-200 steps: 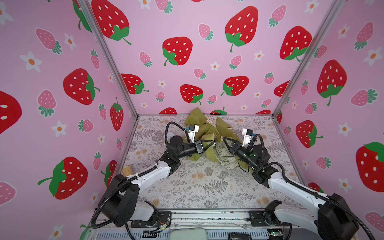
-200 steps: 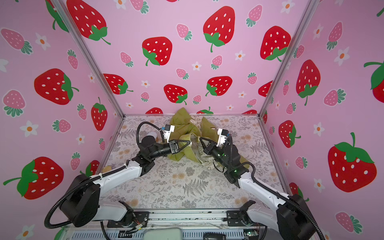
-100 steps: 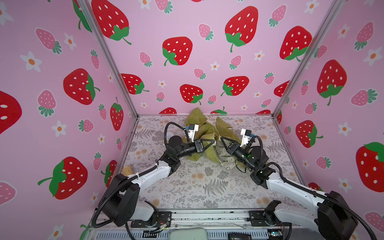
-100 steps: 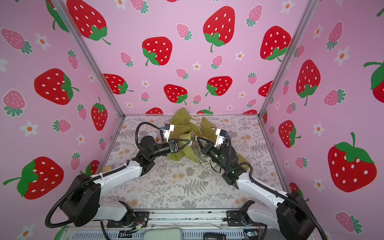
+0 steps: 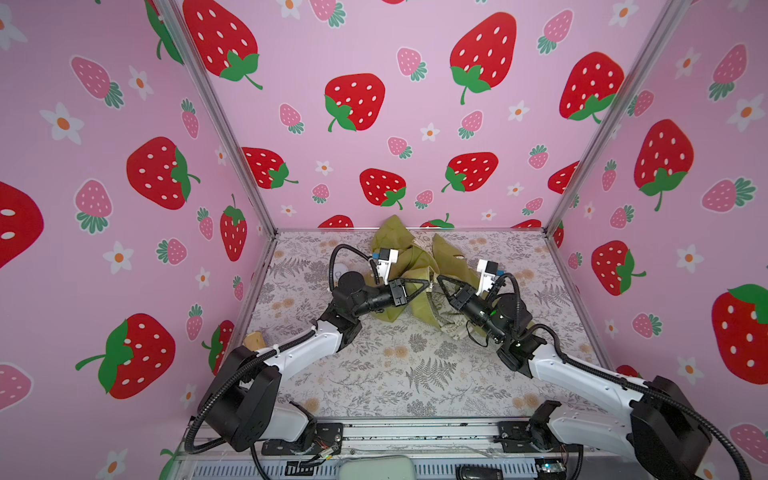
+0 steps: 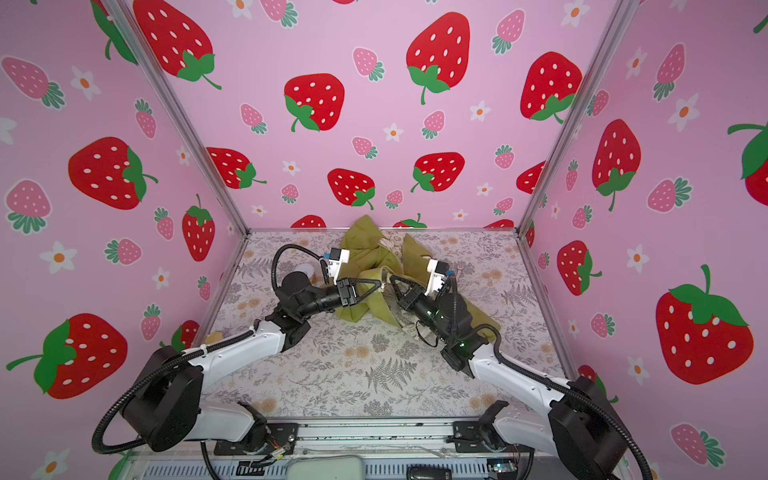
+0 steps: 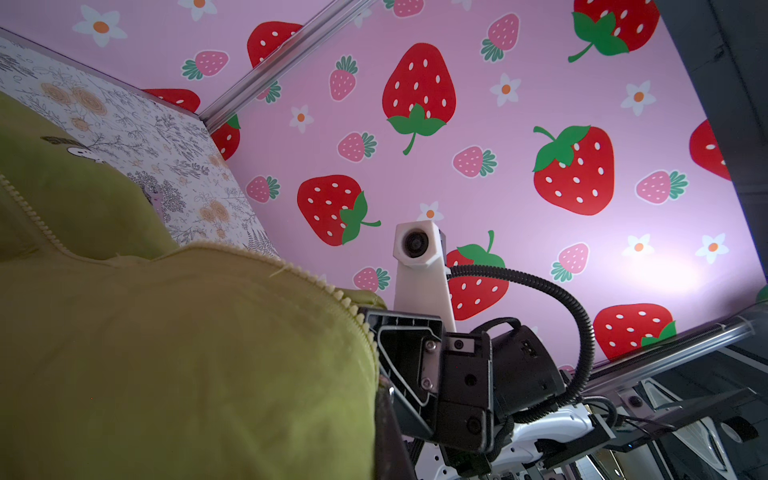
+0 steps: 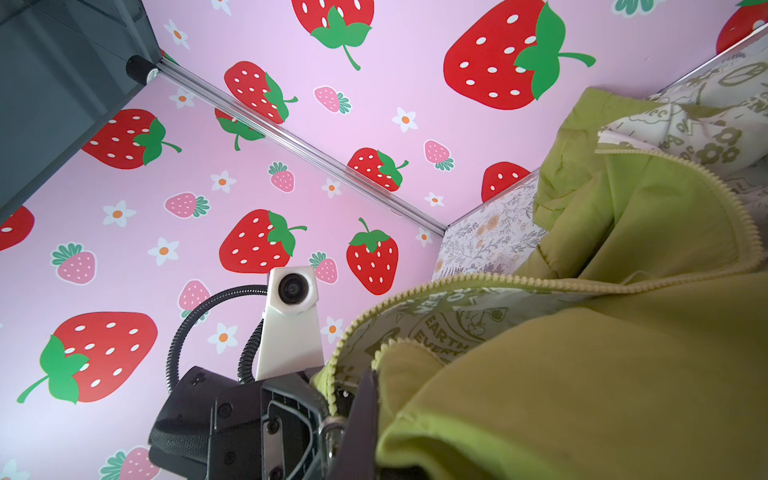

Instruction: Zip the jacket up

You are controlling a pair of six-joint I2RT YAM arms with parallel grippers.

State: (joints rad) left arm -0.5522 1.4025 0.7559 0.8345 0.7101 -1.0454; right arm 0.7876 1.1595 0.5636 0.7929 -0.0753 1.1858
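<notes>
Between the left pincer (image 5: pixel 426 284) and the right pincer (image 5: pixel 440 279), tips nearly meeting, hangs the bunched jacket (image 5: pixel 451 257) — each pincer is clamped tight on a front edge by the zipper teeth (image 8: pixel 498 279). Zipping looks barely begun to me: both tooth rows gape apart, lining (image 8: pixel 440 328) showing between them. I count 1 jacket, 2 pincers, 2 unjoined tooth rows.

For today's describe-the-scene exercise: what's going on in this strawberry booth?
Two robot arms are handling an olive-green jacket bunched at the back of the table. The left gripper and right gripper are each shut on a front edge, tips nearly meeting. The zipper teeth lie in two separate rows with cream lining between, so nothing is zipped yet.
</notes>
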